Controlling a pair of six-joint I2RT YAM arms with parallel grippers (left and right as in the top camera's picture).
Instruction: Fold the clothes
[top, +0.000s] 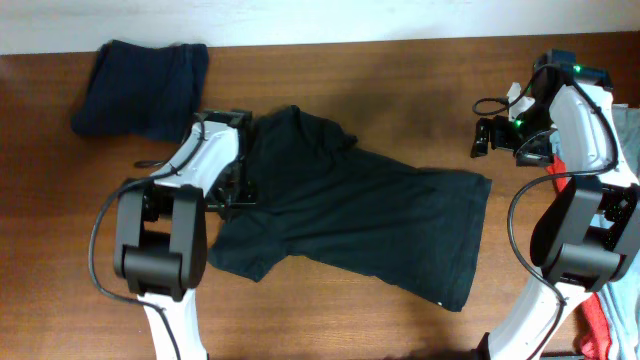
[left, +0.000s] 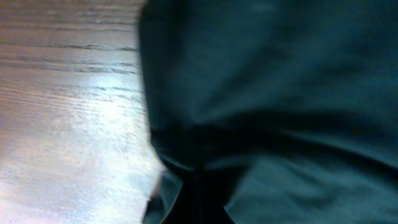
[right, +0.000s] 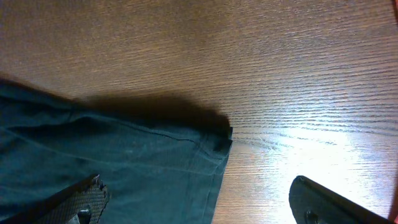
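The black T-shirt (top: 350, 215) lies spread and rumpled across the middle of the table. My left gripper (top: 234, 194) is at its left edge, near a sleeve. In the left wrist view the dark fabric (left: 267, 93) fills most of the frame and bunches up into the gripper (left: 202, 199), which looks shut on it. My right gripper (top: 481, 138) hovers above the table beyond the shirt's right corner. In the right wrist view its fingers (right: 208, 208) are wide open and empty over the shirt's hem corner (right: 211, 140). A folded navy garment (top: 145, 88) lies at the back left.
A red cloth (top: 600, 335) and a light grey-blue cloth (top: 630, 130) lie at the table's right edge behind the right arm. Bare wood (top: 400, 90) shows between the shirt and the back wall.
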